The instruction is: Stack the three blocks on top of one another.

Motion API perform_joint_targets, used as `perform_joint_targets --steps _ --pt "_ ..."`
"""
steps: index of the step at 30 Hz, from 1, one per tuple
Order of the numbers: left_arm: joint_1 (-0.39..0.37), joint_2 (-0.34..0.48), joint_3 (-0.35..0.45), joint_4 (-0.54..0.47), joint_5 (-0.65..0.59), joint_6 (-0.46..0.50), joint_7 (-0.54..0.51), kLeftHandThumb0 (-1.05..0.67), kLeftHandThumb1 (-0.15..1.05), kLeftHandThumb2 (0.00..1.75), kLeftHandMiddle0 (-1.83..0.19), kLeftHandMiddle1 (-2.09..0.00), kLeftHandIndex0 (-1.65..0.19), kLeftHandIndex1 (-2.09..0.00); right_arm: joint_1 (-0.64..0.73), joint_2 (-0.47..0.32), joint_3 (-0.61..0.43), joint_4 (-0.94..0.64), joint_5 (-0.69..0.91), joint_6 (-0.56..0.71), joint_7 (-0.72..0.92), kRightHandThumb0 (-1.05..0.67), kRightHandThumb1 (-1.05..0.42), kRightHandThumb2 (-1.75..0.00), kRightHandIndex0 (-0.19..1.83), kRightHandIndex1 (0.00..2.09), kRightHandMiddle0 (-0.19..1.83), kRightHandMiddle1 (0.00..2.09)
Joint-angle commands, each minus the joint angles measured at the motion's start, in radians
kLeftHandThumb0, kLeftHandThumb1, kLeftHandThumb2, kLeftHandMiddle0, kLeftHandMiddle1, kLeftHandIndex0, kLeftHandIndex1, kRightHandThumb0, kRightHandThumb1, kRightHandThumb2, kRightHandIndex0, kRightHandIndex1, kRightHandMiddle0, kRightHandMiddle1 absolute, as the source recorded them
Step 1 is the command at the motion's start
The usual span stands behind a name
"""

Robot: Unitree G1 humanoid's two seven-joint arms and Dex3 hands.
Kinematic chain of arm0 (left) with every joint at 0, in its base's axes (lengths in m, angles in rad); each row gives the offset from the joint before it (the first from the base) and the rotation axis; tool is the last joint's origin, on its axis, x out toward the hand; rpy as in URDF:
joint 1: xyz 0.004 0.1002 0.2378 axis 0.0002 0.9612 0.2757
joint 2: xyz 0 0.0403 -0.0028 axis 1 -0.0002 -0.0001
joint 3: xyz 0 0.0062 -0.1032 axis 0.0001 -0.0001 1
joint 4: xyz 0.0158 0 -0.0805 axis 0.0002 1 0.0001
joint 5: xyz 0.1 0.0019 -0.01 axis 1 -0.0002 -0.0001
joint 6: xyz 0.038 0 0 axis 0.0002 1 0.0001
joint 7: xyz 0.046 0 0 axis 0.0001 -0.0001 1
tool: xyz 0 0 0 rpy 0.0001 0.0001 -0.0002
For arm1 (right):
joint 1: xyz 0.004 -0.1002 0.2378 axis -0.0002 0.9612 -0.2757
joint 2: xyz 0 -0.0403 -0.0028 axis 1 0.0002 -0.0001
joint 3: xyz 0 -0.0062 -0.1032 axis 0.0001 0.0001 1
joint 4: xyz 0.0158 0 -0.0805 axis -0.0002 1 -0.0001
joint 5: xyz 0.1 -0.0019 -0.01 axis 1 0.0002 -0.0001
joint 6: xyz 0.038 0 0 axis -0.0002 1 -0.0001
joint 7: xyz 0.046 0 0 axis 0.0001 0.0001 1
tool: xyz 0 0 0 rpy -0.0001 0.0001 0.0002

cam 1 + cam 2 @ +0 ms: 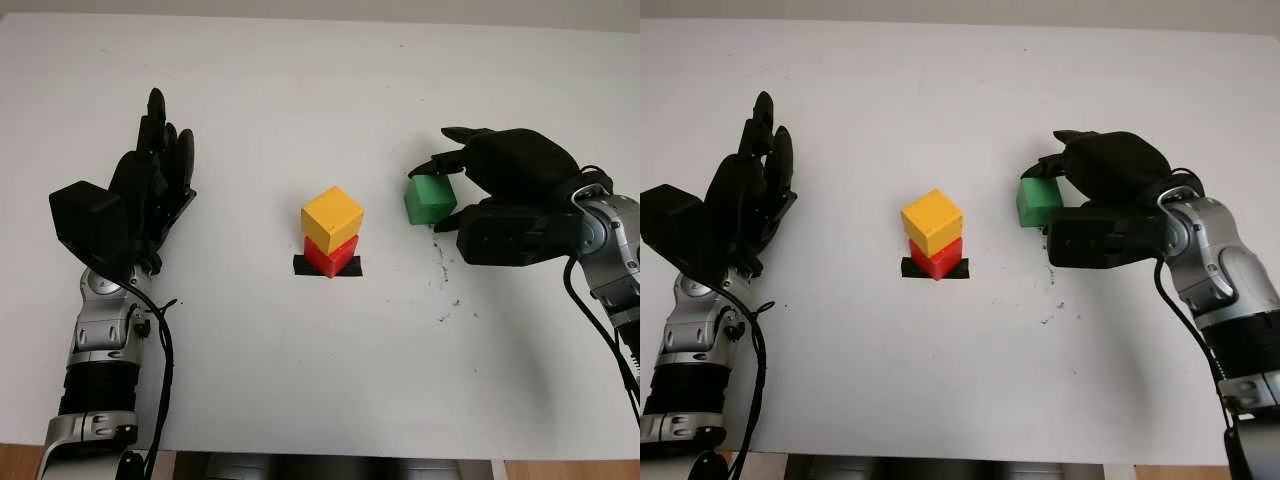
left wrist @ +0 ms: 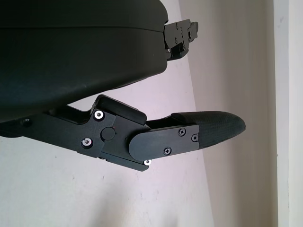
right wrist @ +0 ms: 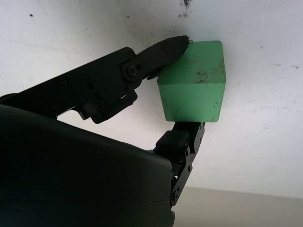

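The right robot hand (image 1: 470, 185) was closing on the green cube block (image 1: 430, 198) on the white surface (image 1: 300, 380). Next, I think, it must lift it onto the yellow cube block (image 1: 332, 218), which sat on the red block (image 1: 331, 257). The left robot hand (image 1: 150, 190) waited open, well apart.

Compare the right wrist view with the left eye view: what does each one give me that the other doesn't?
Right wrist view alone: dark smudges on the green block faces, and a fingertip at one side with another finger beside the block.

Left eye view alone: the yellow block sitting on the red block over a black mark, and the open left hand at the table's left.

Both: the right hand closing around the green block, over the white table.
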Motion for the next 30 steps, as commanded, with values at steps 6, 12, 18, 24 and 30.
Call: perform_joint_targets --steps 6,12,18,24,30 --pt "0.007 0.013 -0.002 -0.016 0.009 -0.001 0.001 -0.79 1.05 0.58 0.19 0.00 0.19 0.00 0.000 0.002 -0.021 0.050 0.016 -0.074 -0.085 -0.34 -0.90 -0.05 0.39 0.07 0.56 1.07" --pt "0.005 0.012 -0.002 -0.013 0.009 -0.004 0.004 -0.79 1.05 0.57 0.19 -0.01 0.19 0.00 -0.003 -0.001 -0.028 0.046 0.014 -0.077 -0.104 -0.33 -0.89 -0.05 0.41 0.07 0.55 1.09" --pt "0.003 0.016 0.000 -0.005 0.007 -0.007 -0.002 -0.79 1.05 0.58 0.19 -0.01 0.19 0.00 -0.017 -0.006 -0.040 0.055 0.023 -0.090 -0.123 -0.32 -0.88 -0.05 0.42 0.07 0.56 1.09" --pt "0.000 0.014 -0.001 -0.006 0.011 -0.003 0.004 -0.80 1.05 0.56 0.19 -0.01 0.19 0.00 -0.049 0.016 -0.085 0.060 0.144 -0.066 -0.036 -0.30 -0.90 -0.06 0.39 0.05 0.48 1.22" --pt "0.002 0.015 -0.003 -0.009 0.013 0.001 0.004 -0.79 1.05 0.56 0.19 -0.01 0.19 0.00 -0.105 0.022 -0.121 0.078 0.292 -0.082 0.100 -0.32 -0.92 -0.05 0.37 0.05 0.39 1.42"
